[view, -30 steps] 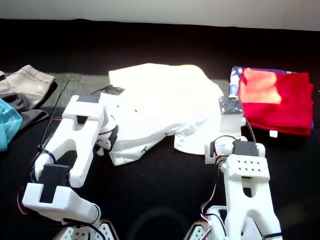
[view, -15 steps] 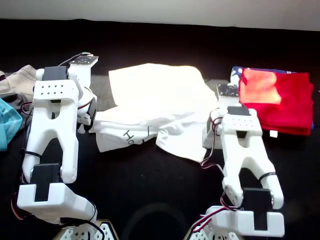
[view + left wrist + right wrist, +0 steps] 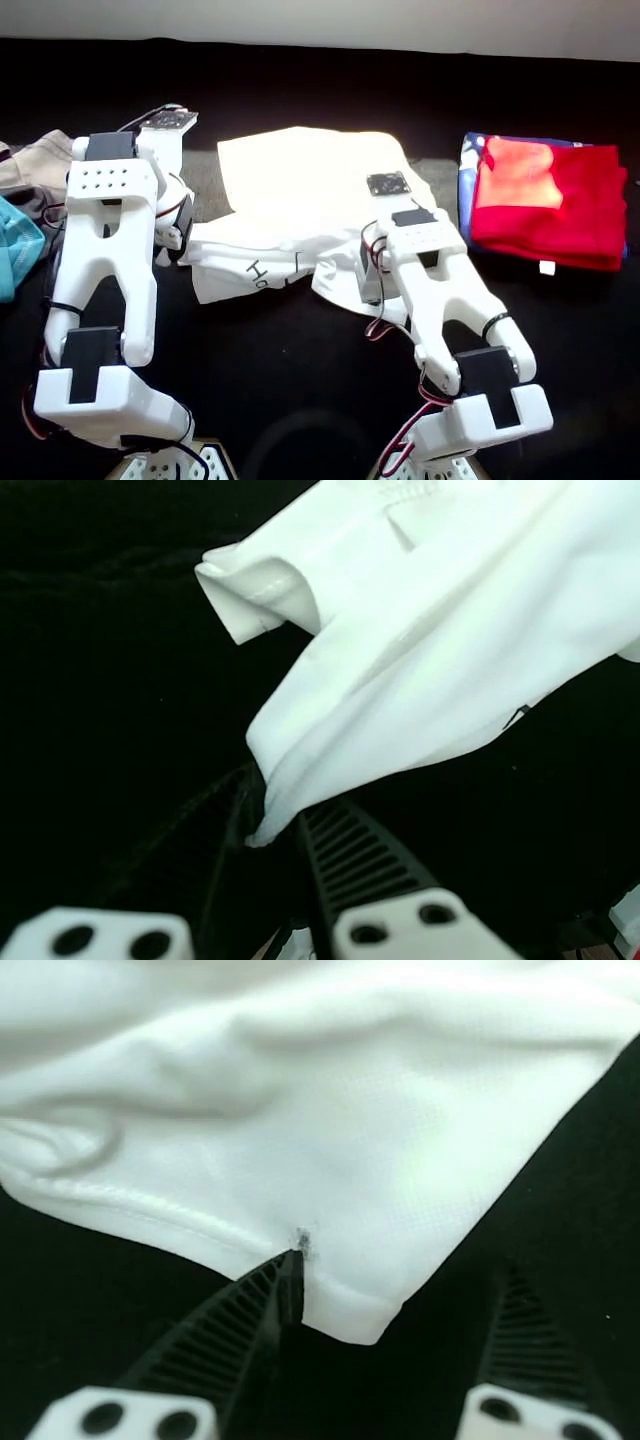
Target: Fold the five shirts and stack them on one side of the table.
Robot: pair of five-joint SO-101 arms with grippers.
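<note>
Left end effector (image 3: 270, 825) gripping white shirt (image 3: 310, 180), right end effector (image 3: 400, 1278) open, shirt's near hem partly covered

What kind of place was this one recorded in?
Probably a robotics lab bench for laundry folding: two white arms at a black table, a white shirt, and a stack of folded shirts.

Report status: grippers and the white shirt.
Left gripper shut on white shirt edge. Right gripper open at its hem corner. Shirt rumpled mid-table, not yet folded. Nothing in the way; folded stack lies apart.
</note>
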